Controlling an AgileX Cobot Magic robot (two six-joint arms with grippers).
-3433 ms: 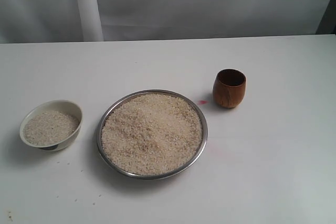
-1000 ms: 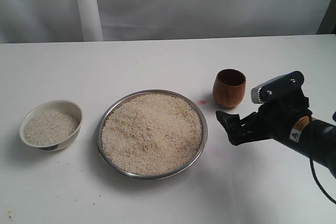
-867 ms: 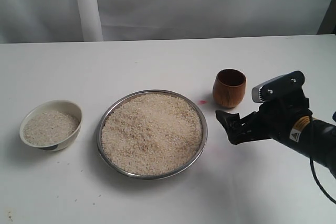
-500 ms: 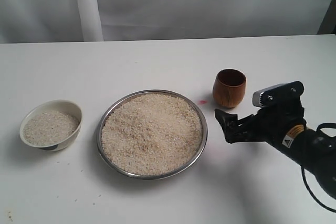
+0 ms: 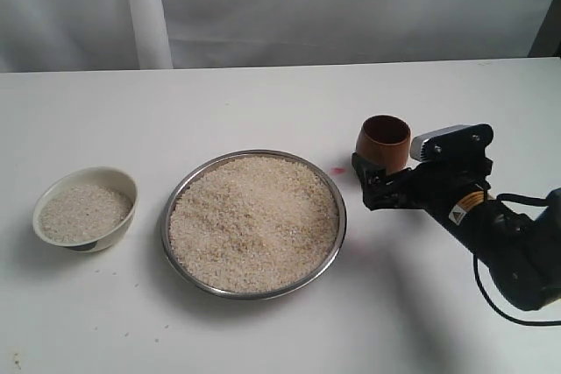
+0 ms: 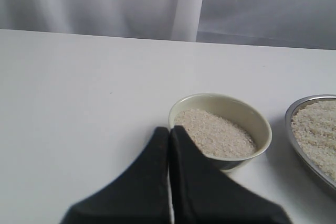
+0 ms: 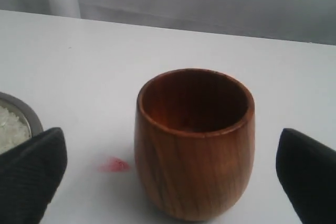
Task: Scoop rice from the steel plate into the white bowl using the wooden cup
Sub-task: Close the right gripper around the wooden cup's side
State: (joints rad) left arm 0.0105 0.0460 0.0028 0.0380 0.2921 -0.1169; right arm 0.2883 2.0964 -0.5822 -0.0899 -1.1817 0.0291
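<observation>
Waiting at the left end of the white worktop point(image 5: 263, 102), the left pincer point(image 6: 169, 132) hangs with its black fingers pressed together well short of the small cream-white ceramic bowl point(image 5: 123, 183). The bowl is well filled with grains. The arm seems parked there to leave the scooping side free.

At centre, the wide, shiny steel plate point(image 5: 166, 216) carries a broad, level heap of pale uncooked rice point(image 5: 254, 221). It appears to be set between bowl and cup so that each transfer is short. A small red mark point(image 5: 338, 170) lies on the worktop between plate and cup.

To the right, the barrel-shaped cup of reddish-brown polished wood point(image 5: 383, 131) stands upright near the plate's rim, its long axis vertical and its dark, empty mouth facing straight up. The right pincer point(image 5: 368, 183) is level with the cup's side. Its fingers are spread wide on either side and, in the wrist view, are clear of the wood. The stance looks set for a sideways grasp around the belly. Judging by the cup's empty interior, no scoop is under way yet.
</observation>
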